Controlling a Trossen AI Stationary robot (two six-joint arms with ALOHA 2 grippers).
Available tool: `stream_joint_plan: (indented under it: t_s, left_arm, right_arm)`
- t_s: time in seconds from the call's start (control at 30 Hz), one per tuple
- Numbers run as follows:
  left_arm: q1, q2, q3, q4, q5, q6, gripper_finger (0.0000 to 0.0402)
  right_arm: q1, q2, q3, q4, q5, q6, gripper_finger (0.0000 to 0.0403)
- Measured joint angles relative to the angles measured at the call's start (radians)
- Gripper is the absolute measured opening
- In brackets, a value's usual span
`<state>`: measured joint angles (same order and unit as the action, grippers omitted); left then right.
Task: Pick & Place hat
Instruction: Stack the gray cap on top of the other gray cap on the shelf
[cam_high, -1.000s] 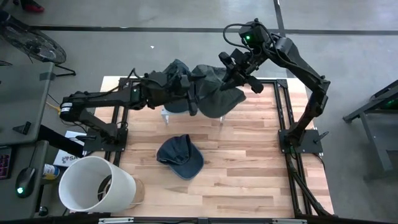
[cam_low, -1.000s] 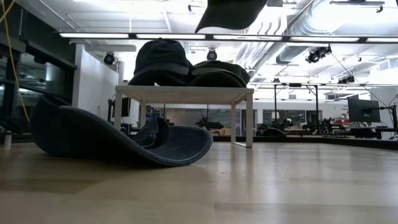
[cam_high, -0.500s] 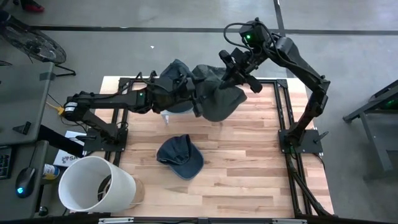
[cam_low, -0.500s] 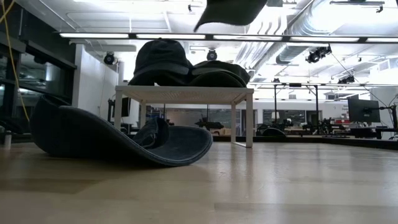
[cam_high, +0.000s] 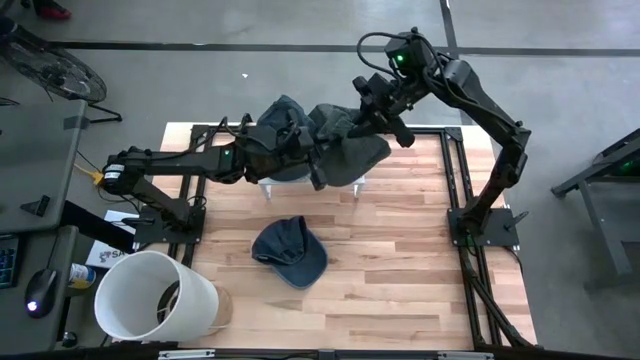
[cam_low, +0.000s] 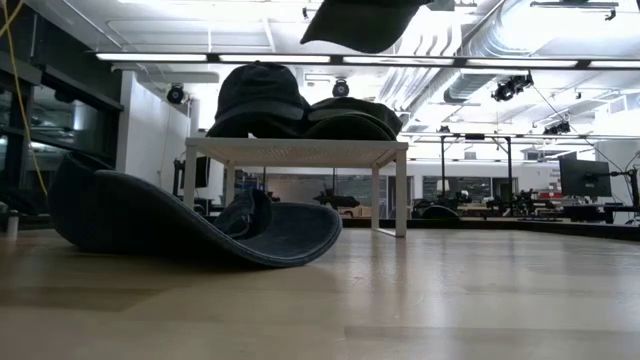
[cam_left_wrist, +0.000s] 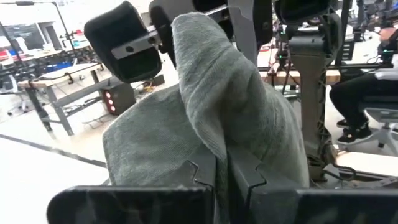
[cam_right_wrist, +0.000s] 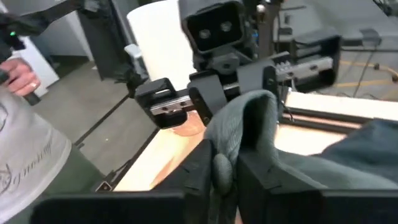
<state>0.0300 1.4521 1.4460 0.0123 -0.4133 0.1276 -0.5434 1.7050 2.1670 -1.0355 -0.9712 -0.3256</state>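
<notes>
Over the far half of my pale wooden slat table (cam_high: 400, 270), both dark arms meet on one soft grey-green fabric cap (cam_high: 352, 158), which hangs in the air above the table's far edge. My left gripper (cam_left_wrist: 222, 171), reaching in from the left, has its two fingers pressed together with a fold of the cap's cloth pinched between them; in the left wrist view the fabric rises from that narrow seam in a tall crease. My right gripper (cam_right_wrist: 222, 169), coming down from the far right, has its fingers only slightly parted, and a bunched ridge of the same cloth sits between them. Whether they clamp the cloth or merely flank it, I cannot tell.

In the low view the cap (cam_low: 362, 20) shows as a dark shape at the top of the frame, well above the small white four-legged stand (cam_low: 296, 152). Two more dark caps (cam_low: 262, 98) rest side by side on that stand, touching each other.

A dark blue cap (cam_high: 289, 250) lies on the table nearer to me, well apart from the stand, its brim (cam_low: 140, 222) curling up on the left in the low view. A tall white cylindrical bin (cam_high: 153, 296) stands off the table's near left corner.

In the right wrist view, a person's light sleeve (cam_right_wrist: 28, 149) shows beyond the table.
</notes>
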Motion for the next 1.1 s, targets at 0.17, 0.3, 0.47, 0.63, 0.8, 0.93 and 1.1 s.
stream_joint_plan:
  t_s: [0.17, 0.3, 0.47, 0.63, 0.8, 0.93, 1.1]
  left_arm:
    - [0.001, 0.0, 0.0, -0.001, -0.03, 0.004, 0.0004]
    - [0.002, 0.0, 0.0, -0.008, -0.084, 0.007, 0.0003]
    - [0.002, -0.001, 0.0, -0.009, -0.143, 0.014, 0.0002]
    - [0.002, -0.001, 0.0, -0.009, -0.179, 0.05, 0.0002]
    - [0.002, -0.001, 0.0, -0.002, -0.228, 0.06, 0.0001]
    - [0.002, -0.001, 0.0, 0.041, -0.233, 0.087, 0.0001]
    - [0.002, -0.002, 0.0, 0.056, -0.234, 0.104, 0.0]
  right_arm:
    - [0.0, -0.017, -0.001, 0.0, 0.087, 0.048, 0.0094]
    - [0.0, -0.052, -0.001, 0.001, 0.203, 0.079, 0.0109]
    - [0.0, -0.112, -0.001, 0.001, 0.366, 0.091, 0.0112]
    - [0.012, -0.154, -0.001, 0.001, 0.519, 0.123, 0.0113]
    - [0.092, -0.157, -0.001, -0.019, 0.696, 0.091, 0.0114]
    - [0.168, -0.156, -0.001, 0.005, 0.83, 0.072, 0.0114]
    - [0.248, -0.156, -0.001, 0.02, 0.986, -0.021, 0.0122]
